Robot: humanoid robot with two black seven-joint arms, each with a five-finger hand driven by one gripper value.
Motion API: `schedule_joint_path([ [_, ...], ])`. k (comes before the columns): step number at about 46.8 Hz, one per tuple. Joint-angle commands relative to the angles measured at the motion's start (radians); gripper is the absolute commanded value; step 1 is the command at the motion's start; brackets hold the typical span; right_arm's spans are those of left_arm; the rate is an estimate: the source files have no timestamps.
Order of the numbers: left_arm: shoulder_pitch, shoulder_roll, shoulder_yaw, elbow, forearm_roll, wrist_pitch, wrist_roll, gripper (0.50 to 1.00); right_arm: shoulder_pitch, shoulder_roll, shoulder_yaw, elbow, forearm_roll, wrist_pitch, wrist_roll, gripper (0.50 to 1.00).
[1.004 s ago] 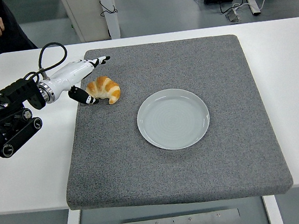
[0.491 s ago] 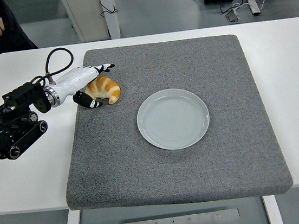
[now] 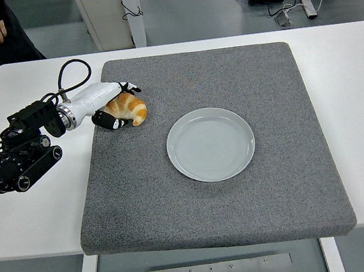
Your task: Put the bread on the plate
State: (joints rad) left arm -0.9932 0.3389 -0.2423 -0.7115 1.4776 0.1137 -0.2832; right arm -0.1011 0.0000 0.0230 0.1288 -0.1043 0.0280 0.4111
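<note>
The left hand (image 3: 113,105) now sits closer on the bread (image 3: 128,107) than a second ago: its upper fingers (image 3: 129,87), which were stretched out above and apart from the croissant, now curl down onto its top, and the thumb presses in at its lower left side. The black forearm comes a little further in over the table (image 3: 39,213) toward the grey mat (image 3: 256,200). The bread itself lies in about the same spot on the mat.

rough grey cloth mat (image 3: 242,195), glossy smooth plate (image 3: 211,144).
</note>
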Motion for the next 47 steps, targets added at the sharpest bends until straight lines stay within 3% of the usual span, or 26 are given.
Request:
schedule_joint_path([
  [1, -0.007, 0.000, 0.000, 0.000, 0.000, 0.000, 0.001, 0.660, 0.000, 0.000, 0.000, 0.000, 0.000, 0.001, 0.000, 1.000],
  [20, -0.051, 0.002, -0.002, -0.011, -0.098, 0.000, 0.001, 0.519, 0.000, 0.000, 0.000, 0.000, 0.000, 0.000, 0.000, 1.000],
  [33, -0.073, 0.018, -0.011, -0.026, -0.141, -0.008, -0.010, 0.519, 0.000, 0.000, 0.000, 0.000, 0.000, 0.000, 0.000, 1.000],
  [47, -0.082, 0.121, -0.026, -0.235, -0.178, -0.011, -0.028, 0.525, 0.000, 0.000, 0.000, 0.000, 0.000, 0.000, 0.000, 1.000],
])
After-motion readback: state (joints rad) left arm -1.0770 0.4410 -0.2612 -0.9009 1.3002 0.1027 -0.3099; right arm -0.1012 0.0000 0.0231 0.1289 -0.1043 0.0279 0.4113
